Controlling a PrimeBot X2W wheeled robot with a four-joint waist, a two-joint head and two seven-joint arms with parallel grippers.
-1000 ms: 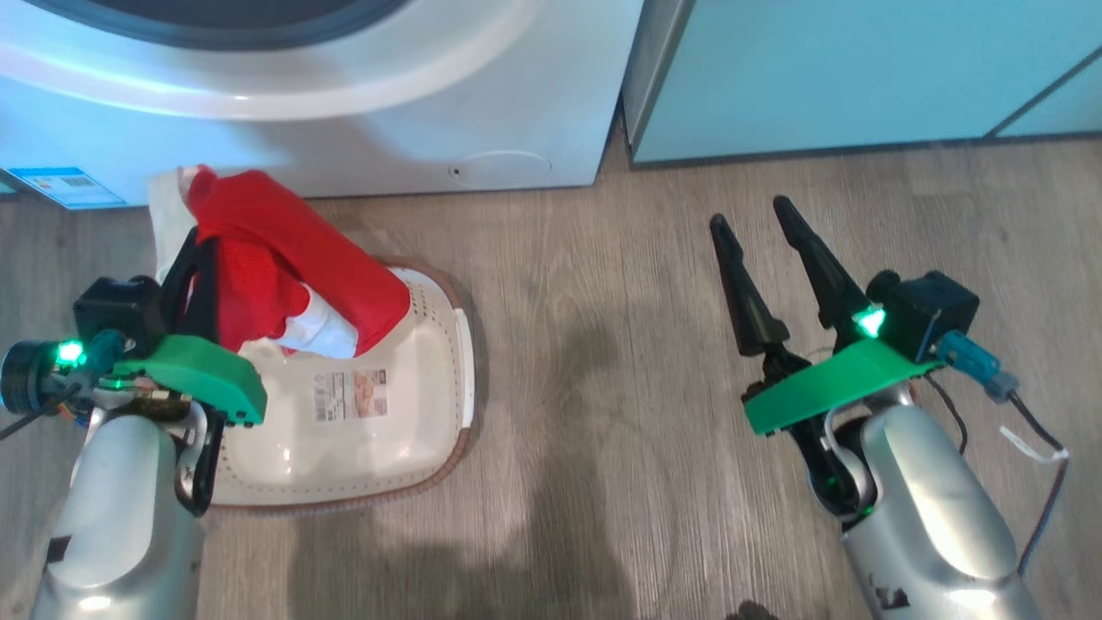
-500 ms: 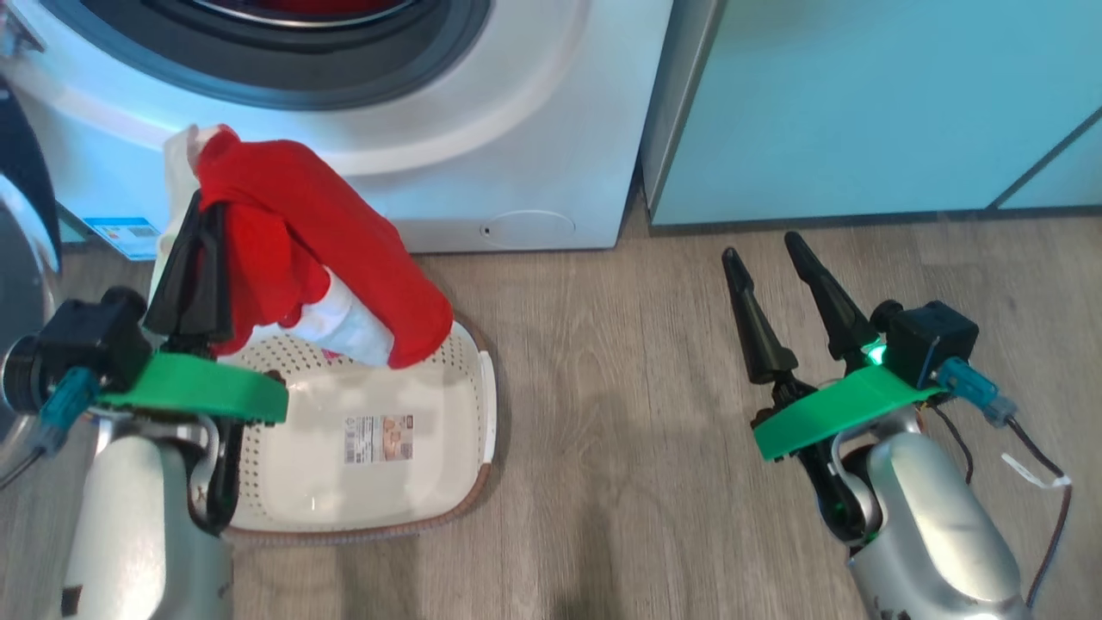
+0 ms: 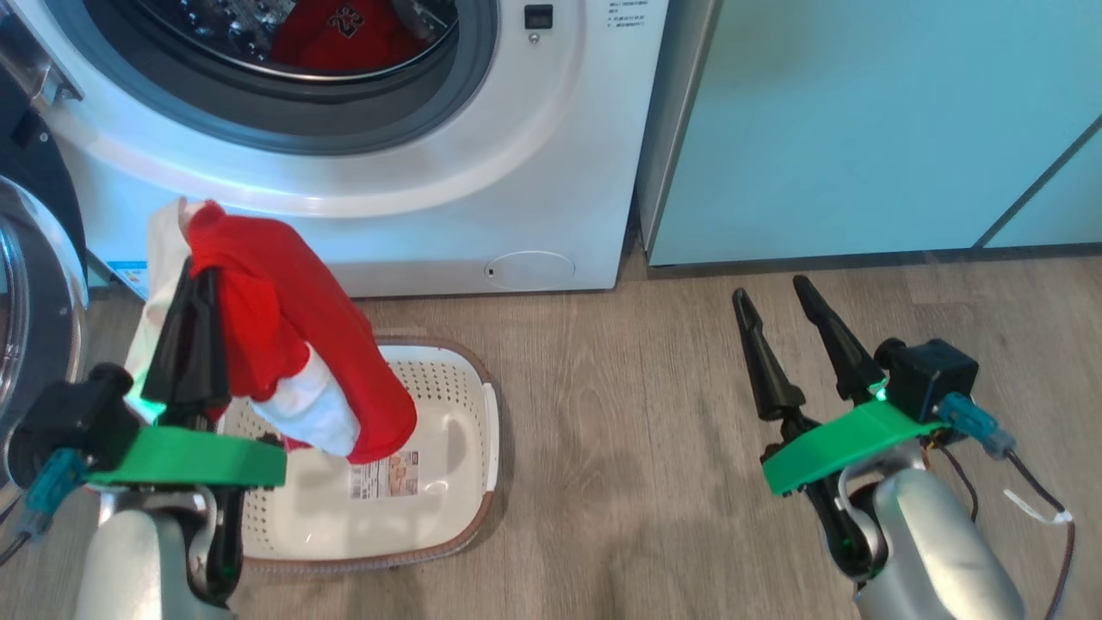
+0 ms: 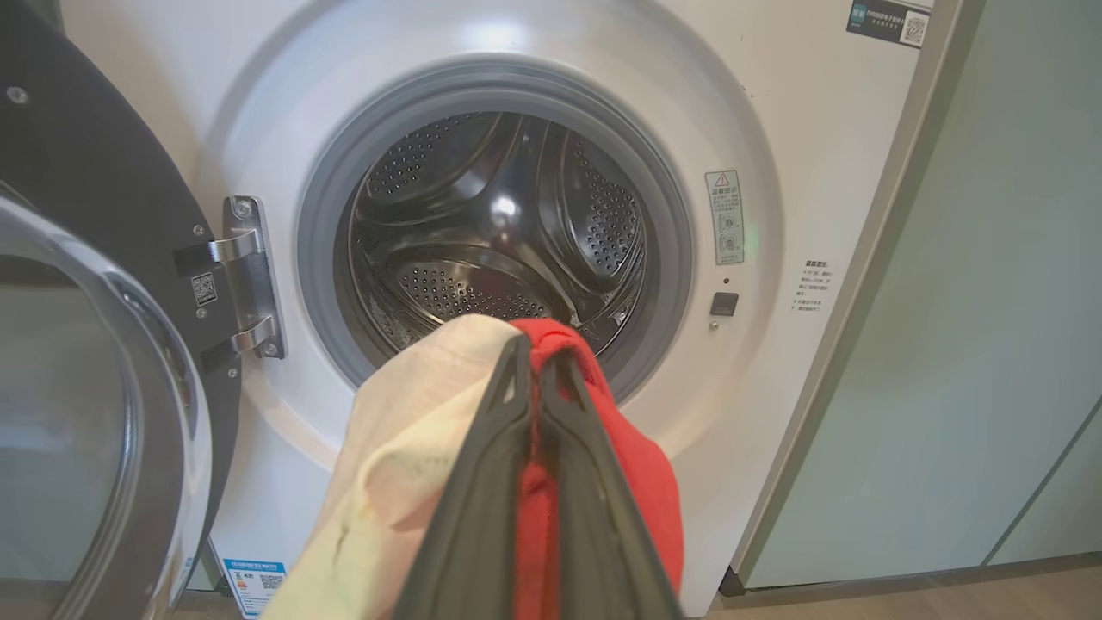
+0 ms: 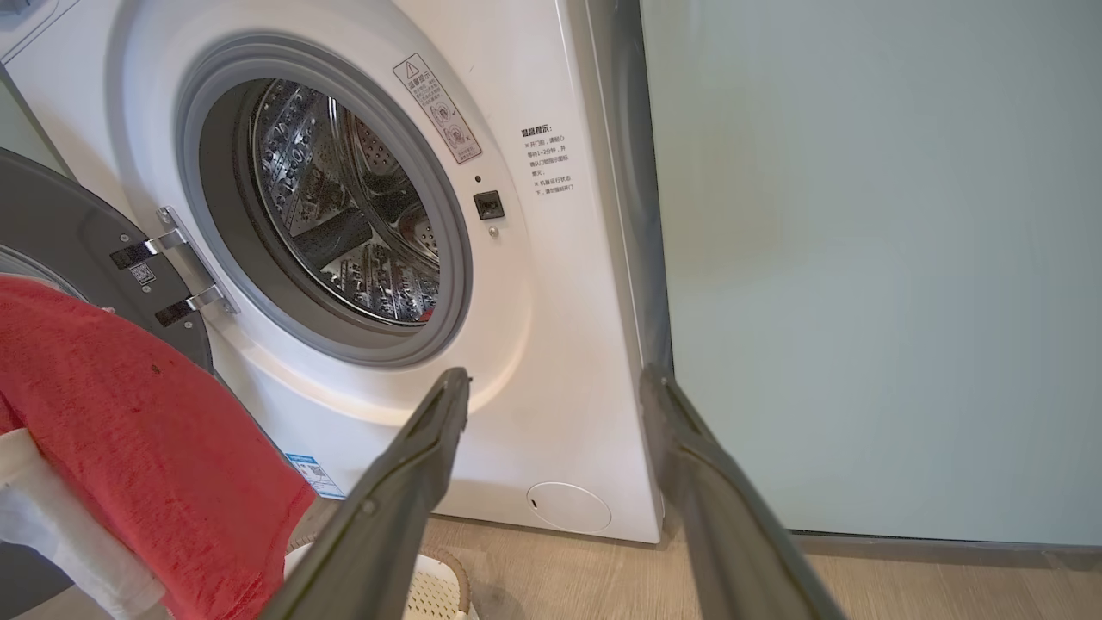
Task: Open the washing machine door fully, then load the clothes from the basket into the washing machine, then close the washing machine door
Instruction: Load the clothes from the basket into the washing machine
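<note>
Clamping the bright red soft fabric garment with white showing (image 3: pixel 293 344), the left end effector (image 3: pixel 191 293) has its two dark fingers pressed together on the cloth. It holds the garment above the small oval white perforated basket (image 3: pixel 469 448), in front of the white front-loading washing machine (image 3: pixel 551 172). Right end effector (image 3: pixel 772 291): fingers apart, holding nothing, over the wood-look floor (image 3: pixel 620 430). Large round black-rimmed glass door (image 4: pixel 86 224): swung open. Judgement: opening done; loading under way, garment not yet in the steel drum (image 4: pixel 482 215); door closing outstanding.

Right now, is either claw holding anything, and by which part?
The left gripper is shut on the clothes near their upper fold; the rest hangs down. The right gripper is open, empty.
</note>
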